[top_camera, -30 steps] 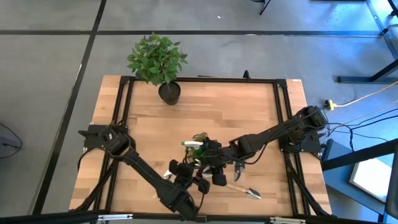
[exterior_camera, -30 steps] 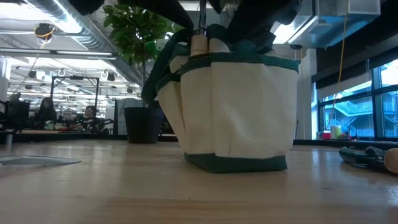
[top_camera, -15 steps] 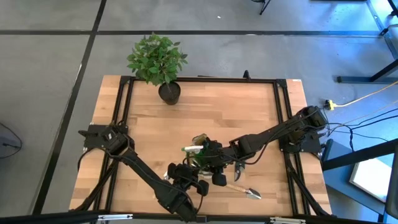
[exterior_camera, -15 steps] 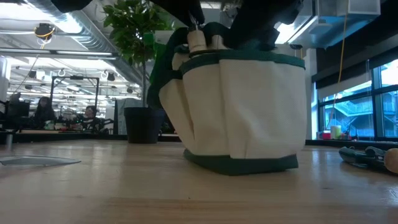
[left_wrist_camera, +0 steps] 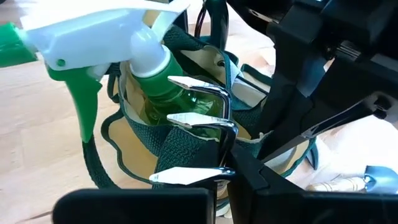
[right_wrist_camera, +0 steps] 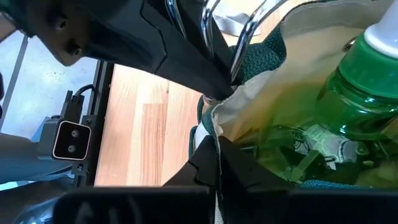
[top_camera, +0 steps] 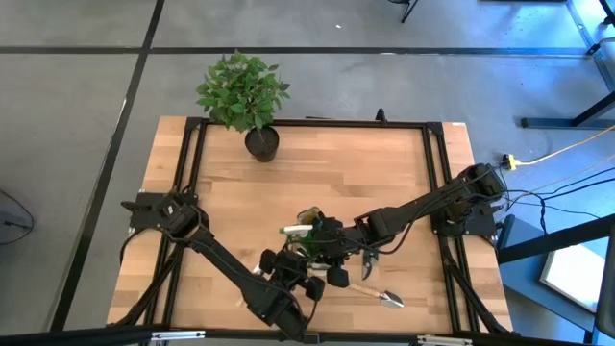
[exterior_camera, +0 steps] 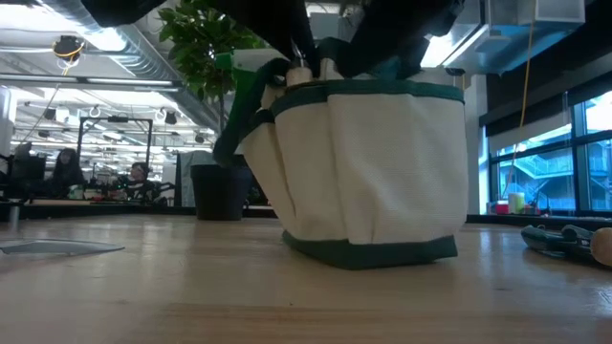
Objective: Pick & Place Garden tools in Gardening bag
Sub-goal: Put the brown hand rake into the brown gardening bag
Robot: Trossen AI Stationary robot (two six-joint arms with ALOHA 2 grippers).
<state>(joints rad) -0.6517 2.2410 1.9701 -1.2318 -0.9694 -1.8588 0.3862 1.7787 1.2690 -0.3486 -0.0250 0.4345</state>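
The gardening bag [exterior_camera: 373, 172], cream cloth with green trim, stands on its base near the table's front middle [top_camera: 309, 219]. A green spray bottle [left_wrist_camera: 155, 81] with a white trigger stands inside it. A metal fork [left_wrist_camera: 199, 118] has its wooden handle [exterior_camera: 298, 75] down in the bag, with its tines up. My left gripper [left_wrist_camera: 227, 179] is shut at the fork's neck, over the bag's near side [top_camera: 293, 261]. My right gripper [right_wrist_camera: 214, 155] is shut on the bag's rim at its right side [top_camera: 327, 252]. My left gripper holds the fork by its thin metal neck [left_wrist_camera: 224, 158], just below the tines, pinched between the two fingers. It comes slanting down from the table's near side. The fork leans, its wooden handle still down in the bag. My right gripper pinches the bag's upper rim [right_wrist_camera: 214, 127] between its two fingers, one finger inside the bag and one outside. It comes slanting down from the table's right side. The bag stays on the table on its base.
A wooden-handled trowel [top_camera: 377, 294] lies on the table right of the bag, near the front edge. Dark pruners [top_camera: 370, 255] lie beside the right arm [exterior_camera: 559, 237]. A leafy plant in a black pot [top_camera: 252, 106] stands at the far edge.
My left wrist has turned, and the fork, upright a second ago, now leans with its handle still in the bag. The bag's right wall has bulged toward the table's right edge, while its left foot has stayed put.
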